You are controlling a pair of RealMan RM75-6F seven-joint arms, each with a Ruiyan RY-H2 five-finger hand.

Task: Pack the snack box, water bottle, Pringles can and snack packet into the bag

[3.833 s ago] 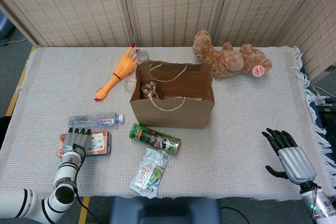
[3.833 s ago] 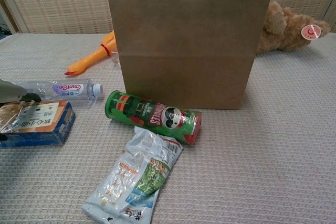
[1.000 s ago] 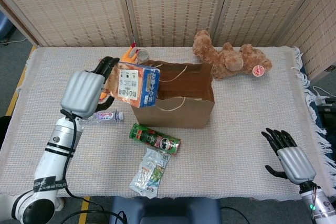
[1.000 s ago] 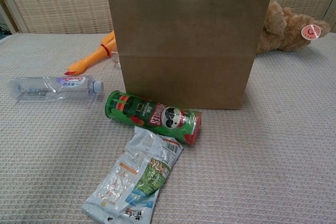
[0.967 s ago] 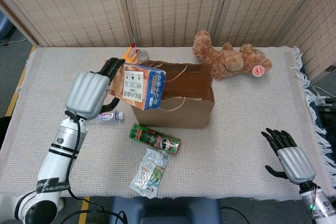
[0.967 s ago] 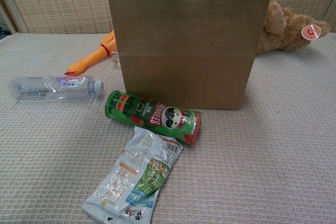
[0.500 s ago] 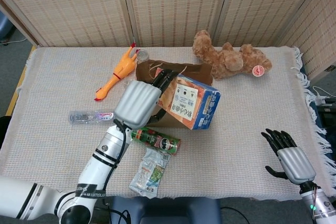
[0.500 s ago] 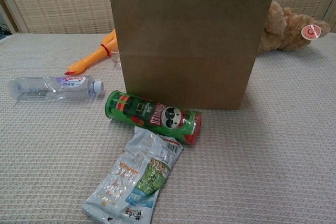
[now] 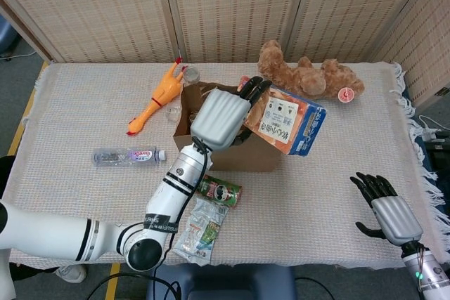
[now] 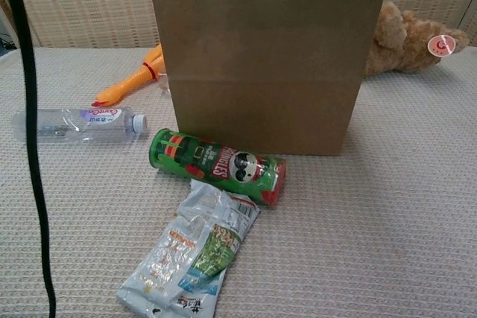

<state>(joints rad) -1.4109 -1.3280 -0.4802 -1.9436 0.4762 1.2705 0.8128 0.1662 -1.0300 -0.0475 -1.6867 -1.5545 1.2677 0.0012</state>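
My left hand (image 9: pixel 223 116) holds the orange and blue snack box (image 9: pixel 292 121) tilted in the air over the right end of the brown paper bag (image 10: pixel 268 65), which the hand and box largely cover in the head view. The water bottle (image 9: pixel 128 155) lies on the cloth to the bag's left. The green Pringles can (image 10: pixel 218 165) lies in front of the bag, with the snack packet (image 10: pixel 191 251) just below it. My right hand (image 9: pixel 385 211) is held open in the air near the table's front right corner.
An orange rubber chicken (image 9: pixel 158 96) lies left of the bag, with a small glass jar (image 9: pixel 190 74) by its head. A brown teddy bear (image 9: pixel 309 75) lies behind the bag to the right. A black cable (image 10: pixel 33 139) hangs down the left of the chest view.
My left hand has carried the snack box to the right, from above the bag's front to over its right end. A black cable has come into the chest view. The right hand is still.
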